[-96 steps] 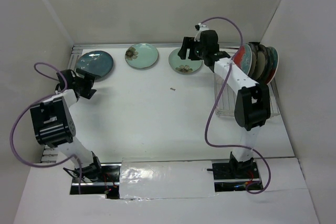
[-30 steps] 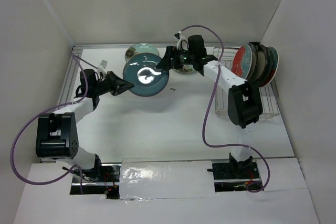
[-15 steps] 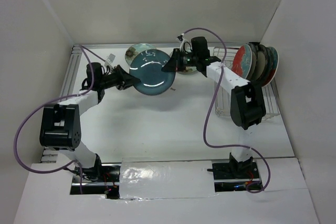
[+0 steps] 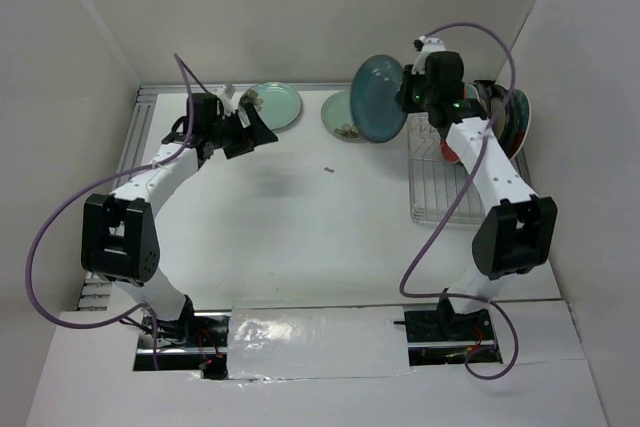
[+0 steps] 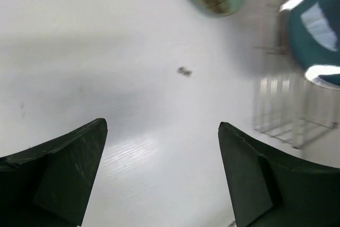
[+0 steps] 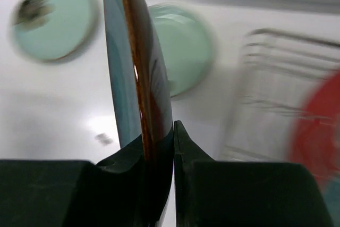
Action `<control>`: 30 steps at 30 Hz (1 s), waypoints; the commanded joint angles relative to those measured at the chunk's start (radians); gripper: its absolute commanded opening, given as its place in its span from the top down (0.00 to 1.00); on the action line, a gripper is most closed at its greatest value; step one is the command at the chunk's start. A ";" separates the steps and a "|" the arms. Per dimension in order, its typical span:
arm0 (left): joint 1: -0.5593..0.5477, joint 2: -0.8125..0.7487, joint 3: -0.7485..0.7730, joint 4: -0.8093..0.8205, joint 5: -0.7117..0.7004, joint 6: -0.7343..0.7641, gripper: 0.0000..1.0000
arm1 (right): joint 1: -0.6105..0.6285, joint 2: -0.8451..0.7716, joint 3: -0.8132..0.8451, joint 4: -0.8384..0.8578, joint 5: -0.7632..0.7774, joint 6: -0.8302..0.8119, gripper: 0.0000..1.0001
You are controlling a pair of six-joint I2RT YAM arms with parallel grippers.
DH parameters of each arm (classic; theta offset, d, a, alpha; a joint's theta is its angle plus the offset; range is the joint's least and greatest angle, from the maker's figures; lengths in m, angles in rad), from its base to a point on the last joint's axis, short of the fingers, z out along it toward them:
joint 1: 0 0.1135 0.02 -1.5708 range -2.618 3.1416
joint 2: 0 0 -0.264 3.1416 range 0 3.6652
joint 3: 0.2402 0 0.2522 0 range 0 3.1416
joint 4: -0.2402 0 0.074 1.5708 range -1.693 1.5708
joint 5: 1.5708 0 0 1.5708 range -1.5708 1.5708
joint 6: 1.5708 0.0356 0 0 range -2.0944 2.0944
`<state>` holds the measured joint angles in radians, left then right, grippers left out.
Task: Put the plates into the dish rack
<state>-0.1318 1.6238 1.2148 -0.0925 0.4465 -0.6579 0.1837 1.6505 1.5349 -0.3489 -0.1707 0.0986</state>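
**Teal plate passes to the right claw, now held beside the rack**

Half a second earlier both claws gripped the round dark teal ceramic plate over the back middle of the white table. Now the left claw has let go and the right arm has swung the plate to the upper right of the overhead view.

The left claw stands wide open and holds nothing. In its wrist view the two dark fingers are spread far apart over bare table, with a small dark speck ahead of them.

The right claw is clamped tight on the rim of the teal plate. Its wrist view shows the plate edge-on, upright between the pinched fingers.

The plate hangs in the air just left of the far end of the silver-white wire dish rack. It is not yet between the dividers.

Overhead, it partly covers a pale mint plate with a brown flower lying flat on the table. A second pale mint plate lies flat further left, by the left claw.

Several plates already stand on edge at the rack's upper right end. One of them is a red plate.
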 commanded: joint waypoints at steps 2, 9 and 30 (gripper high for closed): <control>-0.061 0.048 0.064 -0.246 -0.273 0.092 0.02 | -0.029 -0.193 0.011 0.175 0.400 -0.146 1.00; -0.072 0.070 0.084 -0.268 -0.315 0.101 0.00 | -0.038 -0.251 -0.116 0.365 0.694 -0.335 1.00; -0.072 0.117 0.094 -0.259 -0.287 0.083 0.00 | -0.138 -0.189 -0.268 0.465 0.732 -0.376 1.00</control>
<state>-0.2058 1.7203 1.2663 -0.3637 0.1535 -0.5781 0.0559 1.4769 1.2427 -0.0944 0.5457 -0.2966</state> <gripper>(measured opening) 0.995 0.190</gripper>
